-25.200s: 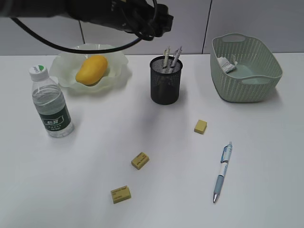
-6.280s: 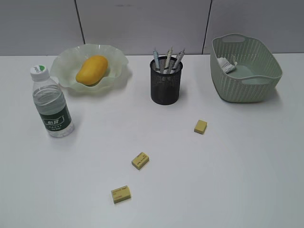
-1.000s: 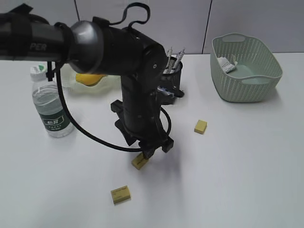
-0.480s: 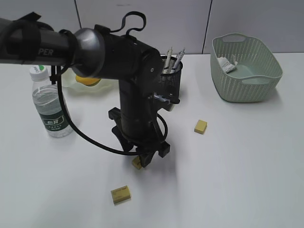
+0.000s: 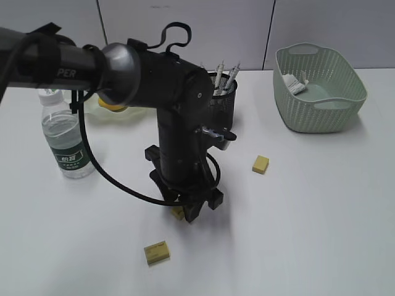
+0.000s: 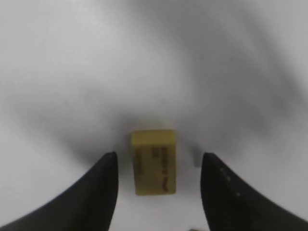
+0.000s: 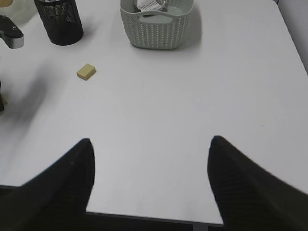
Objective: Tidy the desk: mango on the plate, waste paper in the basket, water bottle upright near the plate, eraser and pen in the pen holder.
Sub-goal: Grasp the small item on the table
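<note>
Your white counter (image 5: 321,216) sits against a grey panelled wall, and most of the tidying looks finished: the mango (image 5: 111,105) peeks out behind the arm on the plate (image 5: 92,106), the water bottle (image 5: 66,138) stands upright in front of that plate, and the waste paper (image 5: 295,82) lies in the basket (image 5: 318,88). You are on the eraser step. The left gripper (image 6: 156,185) is down over the middle eraser (image 6: 154,161), forward and left of the pen holder (image 5: 221,98), jaws open and straddling it without touching. Next you need to settle lower, close squarely on its sides, then lift it to the pen holder. Two more erasers wait, one (image 5: 157,252) nearer the front edge and one (image 5: 260,164) right of the pen holder. The right gripper (image 7: 150,178) hangs open, away from the work. Compared with a second ago, the left arm has dropped lower, now covering that eraser in the exterior view.
</note>
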Motion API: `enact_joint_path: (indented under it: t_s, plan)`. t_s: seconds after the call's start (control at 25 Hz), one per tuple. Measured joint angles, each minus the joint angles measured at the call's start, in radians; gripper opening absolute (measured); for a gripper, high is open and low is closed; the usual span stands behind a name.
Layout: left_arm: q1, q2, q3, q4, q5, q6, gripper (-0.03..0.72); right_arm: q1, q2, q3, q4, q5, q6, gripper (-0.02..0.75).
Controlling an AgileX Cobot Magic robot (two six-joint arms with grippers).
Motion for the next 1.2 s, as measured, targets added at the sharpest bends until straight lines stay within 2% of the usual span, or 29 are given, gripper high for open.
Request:
enact_joint_path:
  t_s: [0.24,0.56,1.04,1.2]
  plan:
    - [0.0,0.008,0.0,-0.004,-0.012,0.005,0.398,0.0,0.0,0.0,0.0,0.0,0.0,0.573]
    - [0.0,0.015,0.0,-0.004,-0.009,0.025,0.204,0.0,0.0,0.0,0.0,0.0,0.0,0.573]
    - [0.0,-0.062,0.0,-0.033,0.024,0.007,0.202,0.0,0.0,0.0,0.0,0.0,0.0,0.573]
    - [0.004,-0.174,0.0,-0.053,-0.067,-0.007,0.202,0.0,0.0,0.0,0.0,0.0,0.0,0.573]
